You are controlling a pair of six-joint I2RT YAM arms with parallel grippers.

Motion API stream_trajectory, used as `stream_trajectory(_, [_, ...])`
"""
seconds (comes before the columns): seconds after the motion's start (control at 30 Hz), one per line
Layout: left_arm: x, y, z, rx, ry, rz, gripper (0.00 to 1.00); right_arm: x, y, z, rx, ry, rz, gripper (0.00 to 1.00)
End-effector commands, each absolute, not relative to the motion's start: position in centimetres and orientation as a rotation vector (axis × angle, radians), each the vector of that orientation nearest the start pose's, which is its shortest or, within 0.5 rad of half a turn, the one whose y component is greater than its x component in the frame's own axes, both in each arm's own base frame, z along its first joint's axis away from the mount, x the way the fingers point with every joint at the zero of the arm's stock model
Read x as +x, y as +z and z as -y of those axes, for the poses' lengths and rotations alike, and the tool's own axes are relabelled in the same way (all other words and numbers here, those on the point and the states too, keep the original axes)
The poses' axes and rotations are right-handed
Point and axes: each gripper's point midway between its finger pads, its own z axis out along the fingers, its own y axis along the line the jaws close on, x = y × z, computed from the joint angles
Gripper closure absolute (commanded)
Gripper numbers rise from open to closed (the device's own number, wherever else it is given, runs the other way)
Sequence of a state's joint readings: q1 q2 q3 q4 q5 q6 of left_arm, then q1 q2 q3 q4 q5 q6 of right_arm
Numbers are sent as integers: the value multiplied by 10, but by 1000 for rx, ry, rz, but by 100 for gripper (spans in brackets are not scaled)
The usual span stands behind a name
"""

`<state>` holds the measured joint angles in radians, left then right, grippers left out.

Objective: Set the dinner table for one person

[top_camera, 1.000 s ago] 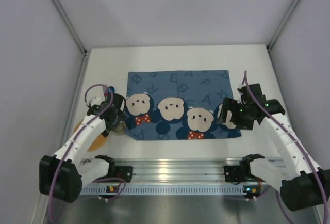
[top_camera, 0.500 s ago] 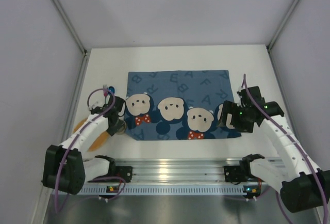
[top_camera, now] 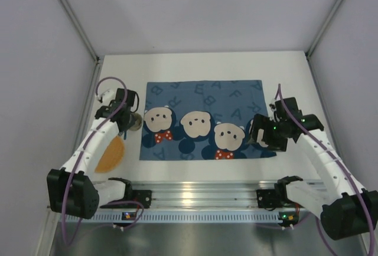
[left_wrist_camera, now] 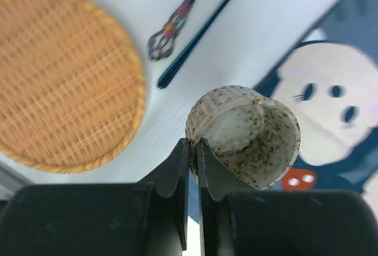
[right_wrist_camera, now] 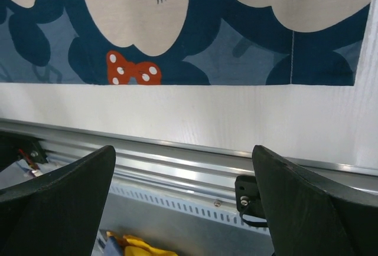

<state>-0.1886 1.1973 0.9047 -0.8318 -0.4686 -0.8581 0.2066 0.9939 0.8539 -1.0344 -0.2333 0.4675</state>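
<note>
On the white dinner table (top_camera: 195,67) lies a dark-blue mouse placemat (top_camera: 204,120). My left gripper (top_camera: 130,120) hangs at the mat's left edge, shut on the rim of a small speckled cup (left_wrist_camera: 245,132). The cup tilts in the grip, one finger inside the wall and one outside, above the table. Just left of the cup in the left wrist view lies a round wicker plate (left_wrist_camera: 65,79). My right gripper (right_wrist_camera: 183,150) stands wide open and holds nothing, over the table strip near the mat's lower right corner (top_camera: 260,132).
An iridescent fork (left_wrist_camera: 171,29) and a thin dark utensil (left_wrist_camera: 201,32) lie on the table beyond the wicker plate (top_camera: 111,154). A ribbed metal rail (top_camera: 201,200) runs along the near edge. Grey walls close in both sides and the back.
My left gripper has shut on the cup's rim and carried it away from the near edge, along the mat's left side. The right arm has barely moved.
</note>
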Motion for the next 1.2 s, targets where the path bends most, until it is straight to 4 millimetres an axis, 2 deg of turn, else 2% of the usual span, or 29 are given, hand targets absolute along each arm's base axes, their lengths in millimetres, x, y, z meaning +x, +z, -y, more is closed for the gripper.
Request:
stream_trajectory(0.0, [287, 161, 5, -824, 138, -2273, 100, 193, 154, -114, 263, 646, -2673, 0])
stream_trajectory(0.03, [294, 163, 13, -783, 80, -2282, 100, 195, 158, -119, 249, 682, -2660, 0])
stream_trajectory(0.07, [306, 167, 37, -714, -76, -2300, 100, 196, 164, -127, 226, 747, -2653, 0])
stream_trajectory(0.13, [312, 167, 65, -597, -180, -2336, 100, 205, 178, -140, 209, 834, -2607, 0])
stream_trajectory(0.17, [314, 173, 89, -512, -228, -2332, 100, 207, 191, -152, 167, 916, -2578, 0])
stream_trajectory(0.23, [316, 173, 114, -423, -223, -2343, 100, 217, 206, -166, 150, 1001, -2533, 0])
stream_trajectory(0.27, [314, 181, 143, -327, -261, -2338, 100, 222, 220, -176, 106, 1050, -2492, 0])
stream_trajectory(0.33, [312, 173, 172, -235, -275, -2382, 100, 230, 229, -186, 95, 1081, -2479, 0])
stream_trajectory(0.37, [308, 182, 198, -161, -317, -2375, 100, 235, 242, -194, 59, 1086, -2449, 0])
stream_trajectory(0.4, [308, 183, 210, -137, -325, -2379, 100, 238, 244, -196, 50, 1074, -2447, 5])
stream_trajectory(0.43, [308, 175, 223, -106, -319, -2401, 100, 243, 241, -200, 52, 1058, -2468, 8])
stream_trajectory(0.47, [304, 185, 244, -62, -360, -2386, 100, 247, 243, -201, 51, 1025, -2470, 11])
stream_trajectory(0.53, [303, 182, 263, -21, -370, -2398, 100, 252, 232, -202, 66, 982, -2516, 19])
stream_trajectory(0.57, [298, 191, 282, 18, -407, -2383, 100, 253, 227, -202, 66, 961, -2534, 21])
stream_trajectory(0.6, [295, 193, 291, 42, -420, -2382, 100, 253, 224, -202, 69, 948, -2546, 25])
stream_trajectory(0.63, [294, 187, 301, 70, -418, -2396, 100, 254, 219, -203, 70, 936, -2558, 27])
stream_trajectory(0.67, [288, 195, 318, 117, -447, -2382, 100, 256, 215, -201, 80, 911, -2563, 28])
stream_trajectory(0.73, [282, 190, 334, 171, -439, -2389, 100, 256, 209, -202, 83, 885, -2577, 33])
stream_trajectory(0.77, [275, 196, 346, 207, -461, -2377, 100, 257, 205, -201, 86, 871, -2584, 34])
stream_trajectory(0.93, [256, 192, 378, 289, -507, -2384, 100, 254, 186, -200, 100, 836, -2624, 42])
stream_trajectory(0.97, [255, 190, 381, 297, -503, -2382, 100, 254, 183, -198, 109, 820, -2631, 52])
stream_trajectory(1.07, [248, 195, 388, 313, -512, -2367, 100, 250, 168, -192, 129, 772, -2662, 67])
stream_trajectory(1.17, [248, 200, 387, 306, -519, -2357, 100, 246, 156, -185, 137, 723, -2688, 70])
